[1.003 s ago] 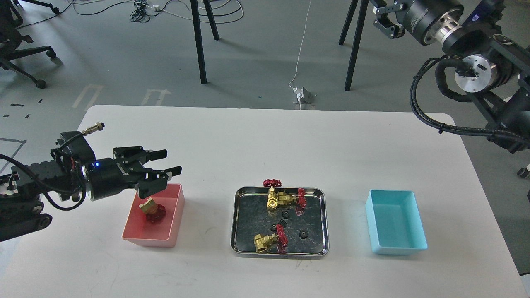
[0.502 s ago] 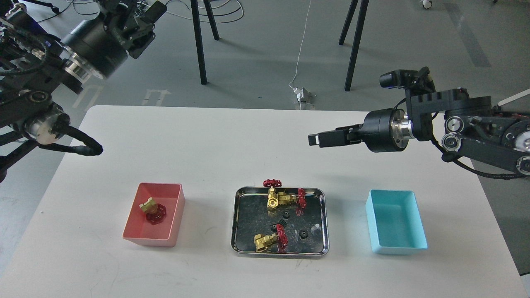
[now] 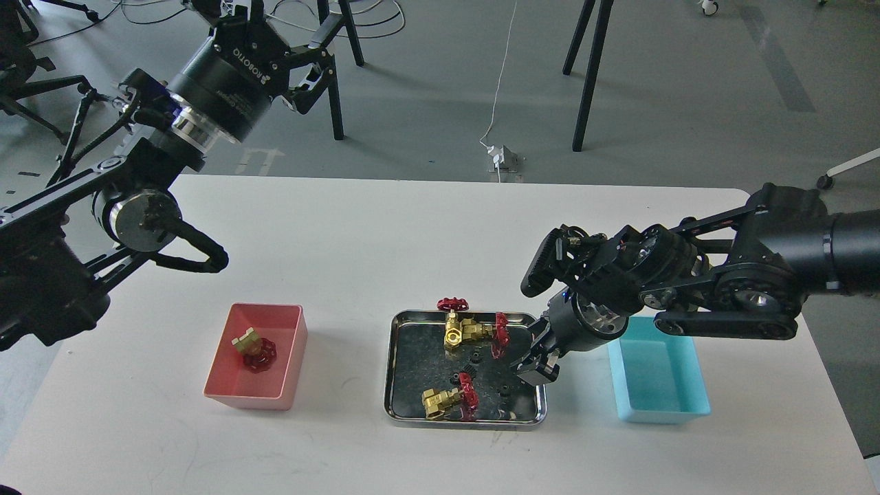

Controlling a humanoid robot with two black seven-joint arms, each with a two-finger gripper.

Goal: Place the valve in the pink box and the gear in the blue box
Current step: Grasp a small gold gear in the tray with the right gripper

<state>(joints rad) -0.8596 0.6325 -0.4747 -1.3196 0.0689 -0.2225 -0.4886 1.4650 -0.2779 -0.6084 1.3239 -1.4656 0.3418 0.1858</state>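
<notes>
Right gripper dropped to tray's right edge, jaws unclear; valve in pink box, gear pending.

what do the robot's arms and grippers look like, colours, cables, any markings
Both arms are matte black with round silver metal joint faces. The left gripper has a thick black cylindrical body printed ROBOTIQ in white, a silver ring behind it, a small blue light and a looping black corrugated cable. The right gripper is black too, with a ribbed black block and thin wires on its wrist.

A shiny steel tray sits on the white table.
</notes>
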